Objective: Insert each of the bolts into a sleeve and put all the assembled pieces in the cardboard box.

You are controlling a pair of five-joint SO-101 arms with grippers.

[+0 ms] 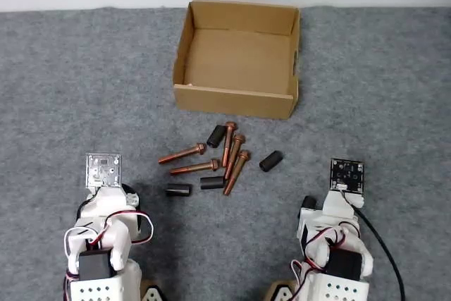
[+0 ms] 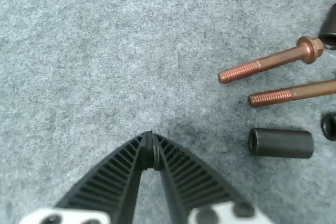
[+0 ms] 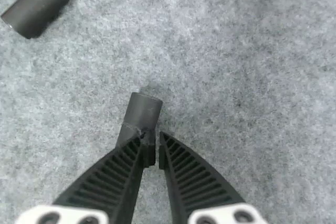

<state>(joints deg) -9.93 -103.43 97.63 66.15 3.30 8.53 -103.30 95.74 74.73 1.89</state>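
Note:
Several copper bolts (image 1: 232, 156) lie in a loose pile on the grey carpet in front of the cardboard box (image 1: 184, 54). Black sleeves (image 1: 178, 189) are scattered among them, one (image 1: 270, 161) off to the right. My left gripper (image 2: 152, 150) is shut and empty on bare carpet, with two bolts (image 2: 273, 61) and a sleeve (image 2: 281, 142) a short way beyond it. My right gripper (image 3: 151, 148) is shut, its tip against the end of a sleeve (image 3: 140, 115) that lies beside one finger, not between the two. Another sleeve (image 3: 34, 6) lies farther off.
Both arms (image 1: 106, 237) (image 1: 338, 241) sit folded at the near edge of the table. The box stands open at the far middle, with nothing inside. Grey carpet covers the whole table, and a white wall runs behind it.

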